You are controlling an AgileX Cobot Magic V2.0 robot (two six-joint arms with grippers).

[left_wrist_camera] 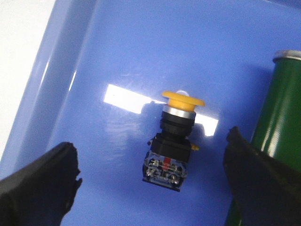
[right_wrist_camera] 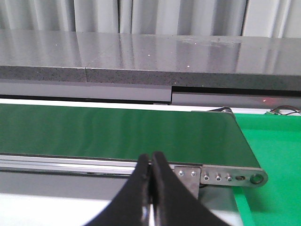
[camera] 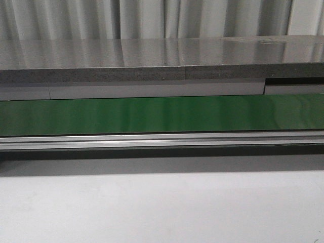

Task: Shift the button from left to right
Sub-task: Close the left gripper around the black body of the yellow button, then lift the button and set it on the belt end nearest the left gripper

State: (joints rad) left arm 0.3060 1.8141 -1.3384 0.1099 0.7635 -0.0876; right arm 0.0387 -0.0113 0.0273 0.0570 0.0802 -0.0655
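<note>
Blue tray holds the button between the left pincer's spread, untouching fingers; right pincer closed

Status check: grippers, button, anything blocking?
Left gripper open, straddling the button, no contact. Right gripper shut, empty, facing the conveyor belt. Button lies in blue tray; green cylinder close beside one finger.

No readable text; red marks on button base too small.
</note>
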